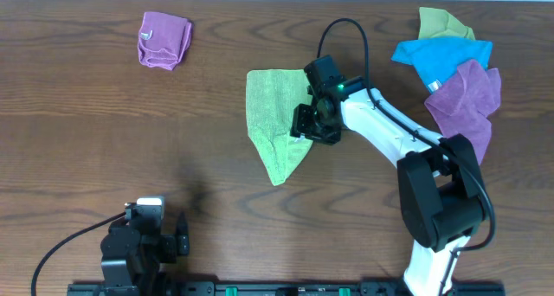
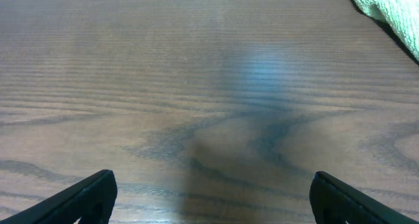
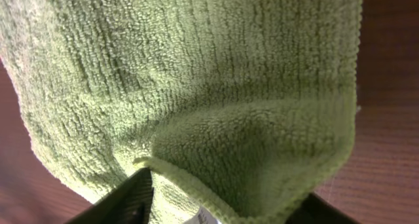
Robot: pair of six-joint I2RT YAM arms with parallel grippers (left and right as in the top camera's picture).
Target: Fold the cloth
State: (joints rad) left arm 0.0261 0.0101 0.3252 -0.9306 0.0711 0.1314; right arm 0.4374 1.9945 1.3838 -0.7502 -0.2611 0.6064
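Observation:
The cloth [image 1: 273, 123], light lime-green, lies near the table's middle, a rectangle above that narrows to a point toward the front. My right gripper [image 1: 313, 123] is at its right edge. In the right wrist view a raised fold of the cloth [image 3: 196, 86] fills the space between the fingers of the right gripper [image 3: 219, 207], which are closing in on it from both sides. My left gripper [image 1: 147, 211] rests at the front left, away from the cloth. Its jaws [image 2: 213, 198] are wide open over bare wood. Only a corner of the cloth [image 2: 389, 8] shows there, at the top right.
A folded purple cloth [image 1: 164, 40] lies at the back left. At the back right is a pile of an olive-green cloth [image 1: 443, 23], a blue cloth [image 1: 441, 58] and a purple cloth [image 1: 467, 97], close to my right arm.

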